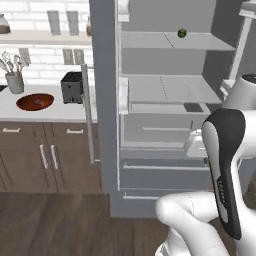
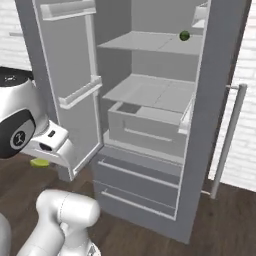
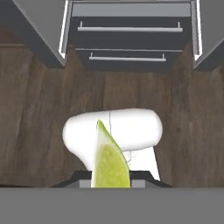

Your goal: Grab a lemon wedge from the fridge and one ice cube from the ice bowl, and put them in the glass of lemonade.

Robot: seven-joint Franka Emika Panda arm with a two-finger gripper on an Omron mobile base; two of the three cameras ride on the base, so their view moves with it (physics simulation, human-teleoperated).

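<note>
Yellow-green: one lemon wedge [image 3: 109,162] between jaws.

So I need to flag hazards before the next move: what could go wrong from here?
1. The lemon wedge sits pinched in the tool with most of it sticking out, so it could slip out in a fast swing.
2. Both doors of the fridge stand open beside the arm, so a turn toward the ice bowl may clip one.
</note>
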